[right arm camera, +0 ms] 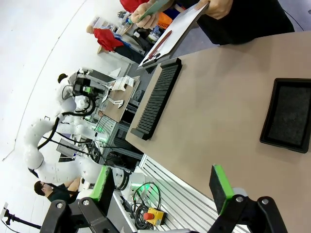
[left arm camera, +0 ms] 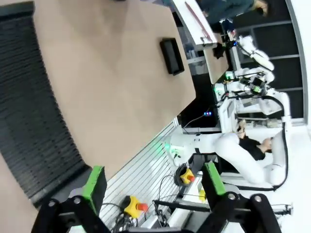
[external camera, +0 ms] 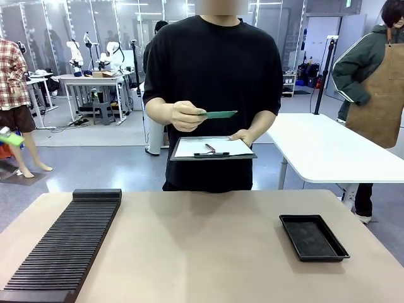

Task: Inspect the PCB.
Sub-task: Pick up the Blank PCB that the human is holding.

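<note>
Across the table, a person's hand (external camera: 185, 116) holds the PCB (external camera: 221, 114), a thin green board seen almost edge-on, level above a dark clipboard (external camera: 213, 149) held in the other hand. From the right wrist view the PCB (right arm camera: 158, 7) shows at the top edge, over the clipboard (right arm camera: 175, 31). My left gripper (left arm camera: 154, 182) is open with nothing between its green pads, held high at the far left of the front view. My right gripper (right arm camera: 161, 187) is also open and empty, near the table's near edge and far from the PCB.
A long black slotted rack (external camera: 69, 243) lies on the table's left side. A shallow black tray (external camera: 314, 237) sits on the right. The tan tabletop (external camera: 202, 246) is bare between them. A white table (external camera: 328, 148) and another person stand behind on the right.
</note>
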